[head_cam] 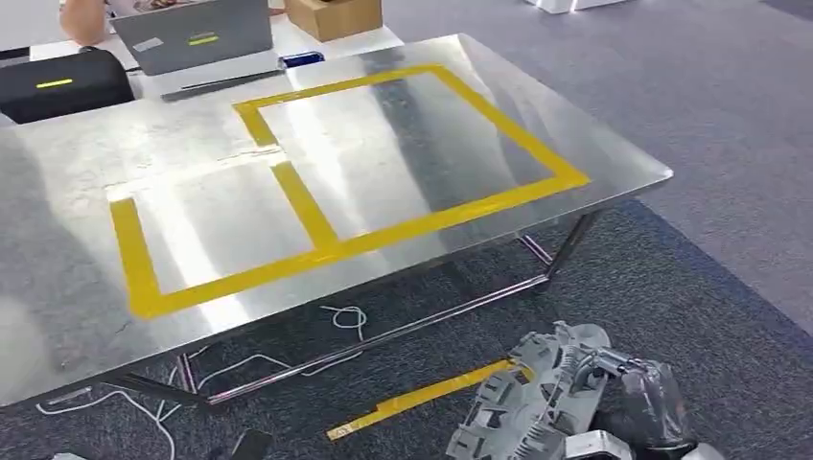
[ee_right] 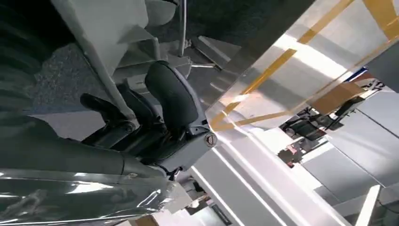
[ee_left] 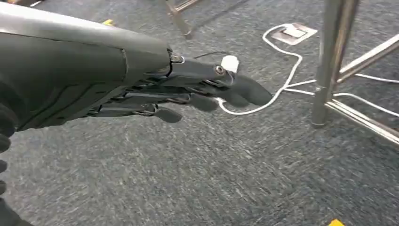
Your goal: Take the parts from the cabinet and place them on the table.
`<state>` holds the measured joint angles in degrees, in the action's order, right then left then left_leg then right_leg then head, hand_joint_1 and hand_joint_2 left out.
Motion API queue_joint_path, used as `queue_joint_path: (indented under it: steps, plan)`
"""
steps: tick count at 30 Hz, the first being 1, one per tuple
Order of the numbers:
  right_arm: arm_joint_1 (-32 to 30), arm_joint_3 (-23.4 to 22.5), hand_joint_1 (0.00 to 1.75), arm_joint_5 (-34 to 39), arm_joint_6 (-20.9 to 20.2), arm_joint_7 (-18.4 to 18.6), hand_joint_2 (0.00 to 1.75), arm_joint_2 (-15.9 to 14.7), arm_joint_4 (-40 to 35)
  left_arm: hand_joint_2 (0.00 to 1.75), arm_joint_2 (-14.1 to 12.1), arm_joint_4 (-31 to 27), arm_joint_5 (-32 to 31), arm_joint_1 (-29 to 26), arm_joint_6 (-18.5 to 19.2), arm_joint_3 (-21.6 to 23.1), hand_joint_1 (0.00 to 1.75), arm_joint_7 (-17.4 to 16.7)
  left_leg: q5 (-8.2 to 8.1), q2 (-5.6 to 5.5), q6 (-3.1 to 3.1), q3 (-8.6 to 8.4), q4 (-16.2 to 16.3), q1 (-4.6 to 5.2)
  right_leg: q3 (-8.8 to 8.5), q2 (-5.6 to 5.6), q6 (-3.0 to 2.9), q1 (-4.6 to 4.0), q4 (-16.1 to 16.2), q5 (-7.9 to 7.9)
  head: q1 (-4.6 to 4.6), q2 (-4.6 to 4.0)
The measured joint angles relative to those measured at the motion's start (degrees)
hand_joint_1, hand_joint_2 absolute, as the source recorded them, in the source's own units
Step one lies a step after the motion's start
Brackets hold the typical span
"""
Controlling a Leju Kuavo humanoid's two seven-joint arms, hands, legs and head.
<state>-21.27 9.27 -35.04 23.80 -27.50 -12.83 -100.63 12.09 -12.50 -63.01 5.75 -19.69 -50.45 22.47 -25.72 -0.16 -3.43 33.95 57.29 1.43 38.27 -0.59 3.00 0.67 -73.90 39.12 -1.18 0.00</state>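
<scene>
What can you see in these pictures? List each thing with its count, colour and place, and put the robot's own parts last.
Table: one, shiny metal, middle of the head view.
Tape rectangles: two, yellow, side by side on the tabletop.
Part: one, light grey, ribbed, held low beside the table's near edge.
Tape strip: one, yellow, on the grey carpet under the table.
Cable: white, loose on the carpet by the table legs.
Laptop: one, grey, on a white desk behind the table.
Cardboard box: one, brown, same desk.
Right hand: grips the part.
Left hand: holds nothing, over the carpet.
</scene>
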Motion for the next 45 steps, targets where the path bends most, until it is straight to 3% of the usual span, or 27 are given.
queue_joint_path:
  steps: [1, 2, 4, 5, 6, 7, 9, 11, 12, 14, 15, 16, 18, 20, 22, 25, 26, 27, 30, 31, 33, 35, 36, 37, 41, 43, 45]
  plan:
    - [0.0, 0.1, 1.75, 0.0, 0.0, 0.0, 1.75, 0.0, 0.1, 1.75, 0.0, 0.0, 0.0, -0.1, 0.0, 0.0, 0.00, 0.0, -0.22, 0.00, 0.05, -0.25, 0.0, -0.01, 1.40, 0.02, 0.19, 0.01, -1.4, -0.54, -0.07, 0.00]
    - [0.0, 0.2, 1.75, 0.0, 0.0, 0.0, 1.75, 0.0, 0.1, 1.75, 0.0, 0.0, 0.0, -0.1, 0.0, 0.0, 0.00, 0.0, -0.52, 0.00, 0.09, -0.66, 0.0, -0.05, 1.40, 0.08, 0.29, 0.07, 0.2, -2.76, 0.00, 0.00]
    - [0.0, 0.2, 1.75, 0.0, 0.0, 0.0, 1.75, 0.0, 0.1, 1.75, 0.1, 0.0, 0.0, -0.1, 0.0, 0.0, 0.00, 0.0, -1.24, -0.03, 0.41, -1.66, 0.1, -0.13, -2.05, 0.30, 0.36, 0.23, 9.2, -9.18, -0.02, 0.00]
    - [0.0, 0.2, 1.75, 0.0, 0.0, 0.0, 1.75, 0.0, 0.1, 1.75, 0.1, 0.0, 0.0, -0.1, 0.0, 0.0, 0.00, 0.0, -1.62, -0.05, 0.70, -1.98, 0.2, -0.10, -3.89, 0.60, 0.36, 0.29, 13.7, -11.47, -0.07, 0.00]
    - [0.1, 0.3, 1.75, 0.0, 0.0, 0.0, 1.75, 0.0, 0.2, 1.75, 0.1, 0.0, 0.0, 0.0, 0.0, 0.0, 0.00, 0.0, -1.99, -0.08, 1.13, -1.99, 0.6, 0.40, -4.83, 0.70, 0.19, -0.03, 15.1, -10.78, -0.09, 0.00]
    - [0.1, 0.3, 1.75, 0.0, 0.0, 0.0, 1.75, 0.0, 0.2, 1.75, 0.1, 0.0, 0.0, 0.0, 0.0, 0.0, 0.00, 0.0, -2.09, -0.09, 1.26, -1.84, 0.8, 0.37, -5.13, 0.56, -0.66, 0.09, 15.3, -10.96, 0.15, 0.00]
    - [0.0, 0.3, 1.75, 0.0, 0.0, 0.0, 1.75, 0.0, 0.2, 1.75, 0.1, 0.0, 0.0, -0.1, 0.0, 0.0, 0.00, 0.0, -2.11, -0.06, 1.42, -1.86, 0.8, 0.21, -5.06, 0.39, -1.06, -0.17, 15.3, -10.84, 0.22, 0.00]
    - [0.0, 0.3, 1.75, 0.0, 0.0, 0.0, 1.75, 0.0, 0.2, 1.75, 0.1, 0.0, 0.0, 0.0, -0.2, 0.0, 0.00, 0.0, -3.11, -0.09, 2.12, -1.70, 1.5, 0.13, -5.35, 0.43, -1.69, 0.22, 15.6, -11.01, 0.20, 0.00]
    - [0.1, 0.3, 1.75, 0.1, 0.0, 0.0, 1.75, 0.0, 0.2, 1.75, 0.1, 0.0, 0.0, 0.0, -0.2, 0.0, 0.00, 0.0, -4.73, -0.03, 2.61, -0.84, 3.6, -0.02, -5.47, 0.49, -2.01, 0.23, 15.6, -10.90, 0.57, 0.00]
    - [0.1, 0.3, 1.75, 0.2, 0.0, 0.0, 1.75, 0.0, 0.2, 1.75, 0.1, 0.0, -0.1, 0.0, -0.4, 0.0, 0.00, 0.0, -8.94, -0.03, 3.18, 3.08, 12.0, -0.59, -5.52, 0.57, -2.24, 0.19, 15.6, -10.77, 0.63, 0.00]
    - [0.1, 0.3, 1.75, 0.4, 0.0, 0.0, 1.75, 0.0, 0.2, 1.75, 0.1, 0.0, -0.1, -0.1, -0.5, 0.0, 0.00, 0.0, -10.33, -0.03, 3.33, 5.19, 16.1, -0.76, -5.52, 0.57, -2.32, 0.17, 15.6, -10.71, 0.68, 0.00]
    - [0.1, 0.3, 1.75, 0.5, 0.0, 0.0, 1.75, 0.0, 0.2, 1.75, 0.1, 0.0, -0.1, -0.2, -0.5, 0.0, 0.00, 0.0, -10.35, -0.03, 3.38, 6.23, 17.9, -0.90, -5.55, 0.55, -2.34, 0.17, 15.6, -10.68, 0.66, 0.00]
    - [0.2, 0.3, 1.75, 0.7, 0.0, 0.0, 1.75, 0.0, 0.3, 1.75, 0.1, 0.0, -0.1, -0.2, -0.7, 0.0, 0.00, -0.1, -6.79, -0.03, 3.29, 5.11, 14.8, -1.14, -5.74, 0.44, -2.32, 0.17, 15.6, -10.59, 0.74, 0.00]
    - [0.2, 0.3, 1.75, 1.0, 0.1, 0.0, 1.75, 0.0, 0.3, 1.75, 0.1, 0.0, -0.1, -0.1, -0.9, 0.0, 0.00, -0.1, -1.45, -0.03, 2.72, 0.77, 5.6, -1.09, -6.17, 0.37, -2.10, 0.18, 15.6, -10.43, 0.74, 0.00]
    - [0.3, 0.3, 1.75, 1.2, 0.1, 0.0, 1.75, 0.0, 0.3, 1.75, 0.1, 0.0, -0.1, 0.0, -0.9, 0.0, 0.00, -0.1, -1.70, -0.05, 2.26, -0.96, 1.7, -0.76, -5.86, 0.27, -1.60, -0.07, 15.4, -10.26, 0.68, 0.00]
    - [0.5, 0.4, 1.75, 1.2, 0.3, 0.0, 1.75, 0.0, 0.3, 1.75, 0.0, 0.0, -0.2, -0.1, -1.1, 0.0, 0.00, -0.1, -1.80, -0.04, 1.83, -0.79, 1.1, -0.53, -5.79, 0.46, -0.51, 0.20, 15.8, -10.56, 0.68, 0.00]
    - [0.6, 0.4, 1.75, 1.2, 0.4, 0.0, 1.75, 0.0, 0.3, 1.75, 0.1, 0.0, -0.2, -0.1, -1.2, 0.0, 0.00, -0.1, -1.29, 0.00, 1.41, -1.33, 0.2, -1.05, -5.37, 0.45, -0.27, 0.35, 15.5, -10.10, 0.61, 0.00]
    - [0.6, 0.4, 1.75, 1.2, 0.6, 0.0, 1.75, 0.0, 0.3, 1.75, 0.1, 0.0, -0.2, -0.1, -1.3, 0.0, 0.00, -0.2, -1.23, 0.03, 1.25, -1.51, 0.0, -0.88, -4.82, 0.53, -0.15, 0.31, 14.0, -9.01, 0.55, 0.00]
    - [1.1, 0.4, 1.75, 1.2, 0.8, 0.1, 1.75, 0.0, 0.6, 1.75, 0.2, 0.0, -0.3, 0.0, -1.3, 0.0, 0.00, -0.2, -1.28, 0.07, 0.85, -1.44, 0.1, -0.64, 1.16, 0.49, 0.19, 0.32, 1.5, -3.15, 0.37, 0.00]
    - [1.0, 0.4, 1.75, 1.2, 0.8, 0.1, 1.75, 0.0, 0.7, 1.75, 0.2, 0.0, -0.3, 0.0, -1.3, 0.0, 0.00, -0.2, -1.29, 0.07, 0.82, -1.42, 0.1, -0.55, 2.58, 0.50, 0.30, 0.30, -1.2, -2.58, 0.31, 0.00]
    - [1.1, 0.4, 1.75, 1.4, 0.8, 0.1, 1.75, 0.0, 0.9, 1.75, 0.2, 0.0, -0.3, -0.1, -1.3, 0.0, 0.00, -0.2, -1.32, 0.05, 0.80, -1.48, 0.2, -0.53, 1.51, 0.52, 0.35, 0.33, 1.3, -5.31, 0.33, 0.00]
    - [1.4, 0.3, 1.75, 1.6, 0.8, 0.1, 1.75, 0.0, 0.9, 1.75, 0.2, 0.0, -0.3, -0.1, -1.3, 0.0, 0.00, -0.2, -1.45, 0.00, 0.98, -1.62, 0.3, -0.54, -3.49, 0.60, 0.20, 0.41, 11.2, -10.31, 0.31, 0.00]
    - [1.6, 0.2, 1.75, 1.6, 0.8, 0.1, 1.75, 0.0, 0.9, 1.75, 0.2, 0.0, -0.3, -0.1, -1.3, 0.0, 0.00, -0.2, -1.59, 0.00, 1.24, -1.58, 0.5, -0.52, -5.24, 0.68, 0.06, 0.40, 14.9, -10.45, 0.28, 0.00]
    - [1.8, 0.1, 1.75, 1.6, 0.8, 0.1, 1.75, 0.0, 0.9, 1.75, 0.2, 0.0, -0.3, -0.1, -1.3, 0.0, 0.00, -0.2, -1.79, -0.03, 1.53, -1.25, 1.0, -0.05, -6.10, 0.57, -0.26, 0.15, 15.8, -10.13, 0.28, 0.00]
    - [1.9, -0.5, 1.75, 1.0, 2.2, 0.0, 1.75, 0.9, 0.9, 1.75, 0.2, 0.0, -0.3, -0.1, -1.4, 0.0, 0.00, -0.2, -1.96, 0.02, 2.34, -1.09, 1.2, -0.30, -5.97, 0.45, -1.45, 0.27, 15.9, -10.63, 0.35, 0.00]
    - [2.0, -1.1, 1.75, 0.3, 3.5, 0.1, 1.75, 1.5, 0.8, 1.75, 0.2, 0.0, -0.2, -0.1, -1.4, 0.0, 0.00, -0.2, -4.92, 0.01, 3.24, 0.30, 4.9, -0.56, -6.20, 0.55, -1.73, 0.34, 15.9, -10.63, 0.90, 0.00]
    - [2.1, -1.9, 1.75, 0.2, 4.7, 0.1, 1.75, 2.1, 0.8, 1.75, 0.2, 0.0, -0.2, -0.2, -1.4, 0.0, 0.00, -0.2, -8.92, 0.01, 3.72, 4.12, 13.2, -0.94, -6.19, 0.71, -1.94, 0.31, 15.9, -10.58, 0.88, 0.00]
